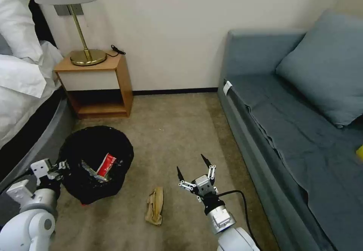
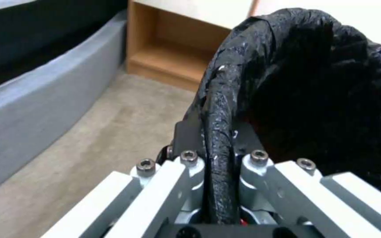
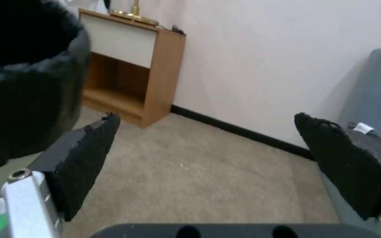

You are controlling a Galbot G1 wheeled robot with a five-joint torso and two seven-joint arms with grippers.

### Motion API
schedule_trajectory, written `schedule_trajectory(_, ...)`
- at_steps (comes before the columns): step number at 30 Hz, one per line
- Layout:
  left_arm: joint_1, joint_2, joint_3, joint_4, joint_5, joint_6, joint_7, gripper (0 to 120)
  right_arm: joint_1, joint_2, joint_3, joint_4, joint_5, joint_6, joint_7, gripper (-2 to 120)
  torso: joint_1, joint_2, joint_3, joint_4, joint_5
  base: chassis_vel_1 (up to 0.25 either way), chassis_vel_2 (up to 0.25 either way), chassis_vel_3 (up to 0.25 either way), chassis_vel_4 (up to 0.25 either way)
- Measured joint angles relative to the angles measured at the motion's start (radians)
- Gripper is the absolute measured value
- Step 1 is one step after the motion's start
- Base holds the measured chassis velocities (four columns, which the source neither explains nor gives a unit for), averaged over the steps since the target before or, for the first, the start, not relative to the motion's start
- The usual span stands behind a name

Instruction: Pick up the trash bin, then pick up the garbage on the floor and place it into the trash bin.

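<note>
Left claw clamps trash bin rim – right claw wide open

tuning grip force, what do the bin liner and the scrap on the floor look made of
Bin liner: thin plastic film, glossy black; it crinkles and catches highlights where the left gripper pinches the rim. The bin under it is hidden.
Scrap: probably crumpled paper or thin card, matte tan, with soft folds and no shine; hard to say which. The right gripper hangs open nearby.

Trash bin liner: crinkly glossy black plastic. Nightstand: smooth wood. Floor: matt carpet.
</note>
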Motion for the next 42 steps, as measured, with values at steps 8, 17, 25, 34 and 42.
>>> schedule_trajectory(8, -0.035, -0.024, 0.065, -0.043, 0.053, 0.032, -0.002, 5, 0.042, -0.060, -0.050, -0.063, 0.090, -0.028, -0.002, 100, 0.000, 0.000, 0.000, 0.0000, 0.0002, -0.016, 0.029, 0.013, -0.016)
schedule_trajectory(17, -0.032, -0.066, 0.085, -0.069, 0.108, 0.034, 0.007, 5, 0.205, -0.174, -0.259, -0.100, 0.350, -0.221, 0.029, 100, 0.000, 0.000, 0.000, -0.0001, 0.0001, 0.000, 0.000, 0.000, 0.000)
schedule_trajectory(25, -0.022, -0.086, 0.067, -0.088, 0.119, 0.027, 0.022, 5, 0.555, -0.201, -0.645, -0.161, 0.806, -0.361, 0.185, 100, 0.000, 0.000, 0.000, 0.0004, 0.0001, 0.000, 0.000, 0.000, 0.000)
schedule_trajectory(34, -0.011, -0.108, 0.056, -0.119, 0.118, 0.026, 0.037, 5, 0.845, -0.104, -0.886, -0.259, 1.273, -0.563, 0.282, 100, 0.000, 0.000, 0.000, 0.0003, -0.0003, 0.000, 0.000, 0.000, 0.000)
schedule_trajectory(42, -0.003, -0.121, 0.060, -0.118, 0.118, 0.002, 0.052, 5, 0.874, 0.046, -0.915, -0.399, 1.492, -0.680, 0.359, 100, 0.000, 0.000, 0.000, 0.0002, -0.0004, 0.000, 0.000, 0.000, 0.000)
